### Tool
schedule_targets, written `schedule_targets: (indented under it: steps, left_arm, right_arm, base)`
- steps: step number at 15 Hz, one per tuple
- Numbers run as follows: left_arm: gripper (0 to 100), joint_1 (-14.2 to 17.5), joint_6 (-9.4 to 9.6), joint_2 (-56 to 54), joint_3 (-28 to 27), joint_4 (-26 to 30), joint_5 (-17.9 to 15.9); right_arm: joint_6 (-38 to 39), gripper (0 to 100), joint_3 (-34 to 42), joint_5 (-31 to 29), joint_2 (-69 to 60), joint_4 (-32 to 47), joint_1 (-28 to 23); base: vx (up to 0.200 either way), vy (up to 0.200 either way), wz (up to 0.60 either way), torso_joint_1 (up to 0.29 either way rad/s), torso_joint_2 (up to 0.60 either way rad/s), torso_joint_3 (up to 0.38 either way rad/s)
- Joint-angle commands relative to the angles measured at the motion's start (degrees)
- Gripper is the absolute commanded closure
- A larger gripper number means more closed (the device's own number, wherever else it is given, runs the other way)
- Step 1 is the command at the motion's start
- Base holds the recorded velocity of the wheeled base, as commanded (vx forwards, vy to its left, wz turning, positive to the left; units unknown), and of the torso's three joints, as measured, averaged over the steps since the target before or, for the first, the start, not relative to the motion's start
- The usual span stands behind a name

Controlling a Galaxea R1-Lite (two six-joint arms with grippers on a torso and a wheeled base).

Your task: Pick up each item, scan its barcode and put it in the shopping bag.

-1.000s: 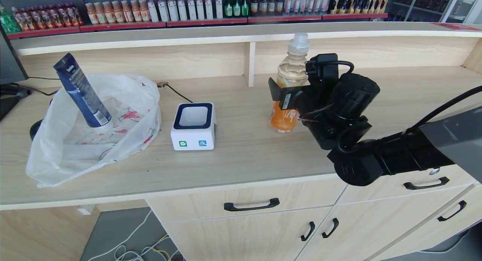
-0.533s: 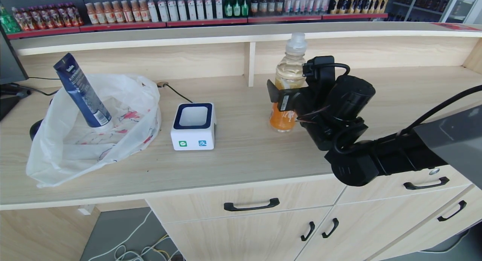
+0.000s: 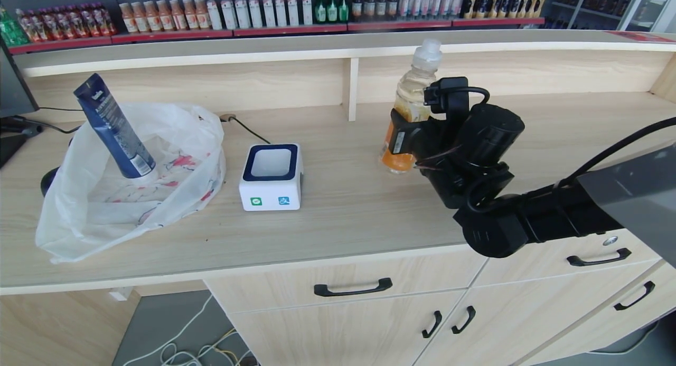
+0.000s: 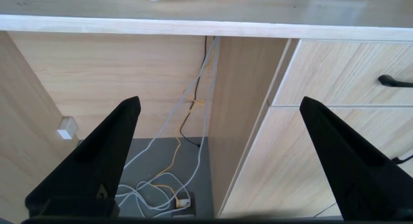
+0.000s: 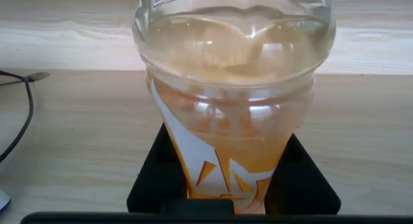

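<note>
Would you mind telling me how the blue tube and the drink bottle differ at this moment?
The blue tube is dark and opaque; the drink bottle is clear, with pale liquid and an orange label. The blue tube stands inside the shopping bag, free of any grip; the drink bottle is outside it, clamped in the right claw. The blue tube's top leans to the robot's left, the drink bottle's to its right. Both are tilted.

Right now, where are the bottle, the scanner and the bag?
bottle [image 3: 411, 99], head view, on its clear upper body.
scanner [image 3: 271, 164], head view, on its top window.
bag [image 3: 95, 215], head view, on its front wall.
</note>
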State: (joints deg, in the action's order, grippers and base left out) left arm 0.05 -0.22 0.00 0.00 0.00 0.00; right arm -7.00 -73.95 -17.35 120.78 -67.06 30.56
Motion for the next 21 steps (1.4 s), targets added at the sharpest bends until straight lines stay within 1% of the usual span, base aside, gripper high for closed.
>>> schedule_targets:
  steps: [1, 9, 17, 21]
  left_arm:
    - [0, 0.04, -0.04, 0.0, 0.0, 0.0, 0.0]
    - [0, 0.04, -0.04, 0.0, 0.0, 0.0, 0.0]
    - [0, 0.04, -0.04, 0.0, 0.0, 0.0, 0.0]
    - [0, 0.04, -0.04, 0.0, 0.0, 0.0, 0.0]
  right_arm:
    - [-0.03, 100, -0.14, 0.3, -0.29, -0.35, 0.02]
    - [0.05, 100, -0.23, 0.82, -1.52, -0.35, 0.02]
    - [0.05, 100, 0.3, 1.7, -6.18, -0.35, 0.29]
    - [0.32, 100, 5.57, 1.79, -12.33, -0.62, 2.49]
  base:
    - [0.0, 0.0, 0.0, 0.0, 0.0, 0.0]
    - [0.0, 0.0, 0.0, 0.0, 0.0, 0.0]
    - [0.0, 0.0, 0.0, 0.0, 0.0, 0.0]
    - [0.0, 0.0, 0.0, 0.0, 0.0, 0.0]
